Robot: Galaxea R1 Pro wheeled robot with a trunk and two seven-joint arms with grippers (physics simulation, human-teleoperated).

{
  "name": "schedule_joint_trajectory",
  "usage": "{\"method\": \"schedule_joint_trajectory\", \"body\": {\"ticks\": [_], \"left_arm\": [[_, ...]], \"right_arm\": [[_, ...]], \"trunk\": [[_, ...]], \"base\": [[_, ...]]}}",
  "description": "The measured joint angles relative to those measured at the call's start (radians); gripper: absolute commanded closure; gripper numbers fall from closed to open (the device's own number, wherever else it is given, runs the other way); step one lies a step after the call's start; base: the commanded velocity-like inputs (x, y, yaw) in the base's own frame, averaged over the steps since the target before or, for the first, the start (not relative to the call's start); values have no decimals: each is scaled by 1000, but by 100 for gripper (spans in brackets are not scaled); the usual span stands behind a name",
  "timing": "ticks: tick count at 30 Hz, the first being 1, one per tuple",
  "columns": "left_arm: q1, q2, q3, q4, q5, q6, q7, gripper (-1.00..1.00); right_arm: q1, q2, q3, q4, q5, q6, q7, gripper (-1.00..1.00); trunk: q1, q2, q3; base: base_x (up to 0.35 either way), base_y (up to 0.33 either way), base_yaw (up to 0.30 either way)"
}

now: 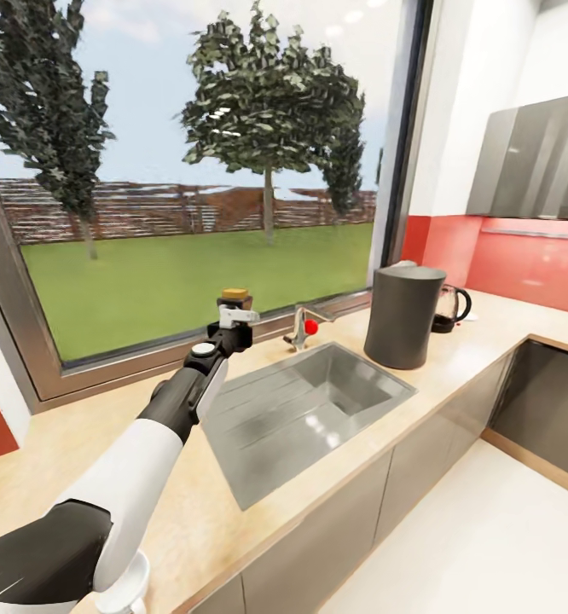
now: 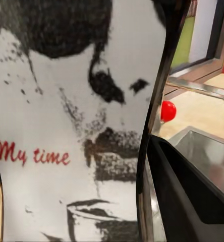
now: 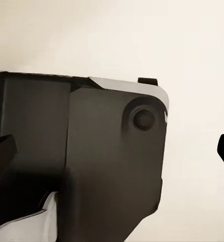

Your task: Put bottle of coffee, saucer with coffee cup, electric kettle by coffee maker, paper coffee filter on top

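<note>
Behind the beige countertop (image 1: 54, 443) a wide window looks onto lawn and trees, with red wall to the right. From the lower left of the head view the left arm reaches out over the counter toward the window sill, and the left gripper (image 1: 235, 314) is clamped on the coffee jar (image 1: 234, 296), held upright in the air, its yellow lid topmost. In the left wrist view the jar's white label (image 2: 66, 126) sits close against the lens, printed "My time" in red, with one dark finger (image 2: 182, 186) beside it. Right of the jar comes the faucet (image 1: 301, 328) with a red knob (image 1: 310, 327), then the steel sink (image 1: 310, 401). Further right the coffee maker (image 1: 402, 315) stands on the counter, the kettle (image 1: 450, 309) just behind it. Whether the right gripper is apart or together I cannot tell: its wrist view gives dark robot housing (image 3: 92, 161) against a pale floor.
</note>
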Motion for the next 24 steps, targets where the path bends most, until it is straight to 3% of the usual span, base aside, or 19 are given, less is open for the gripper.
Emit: {"method": "schedule_joint_trajectory", "body": {"ticks": [24], "left_arm": [[13,-2,0,2,0,-3,7,100]], "right_arm": [[0,-2,3,3,2,0,-1,-100]], "trunk": [[0,0,0]], "base": [[166,-233,0]]}}
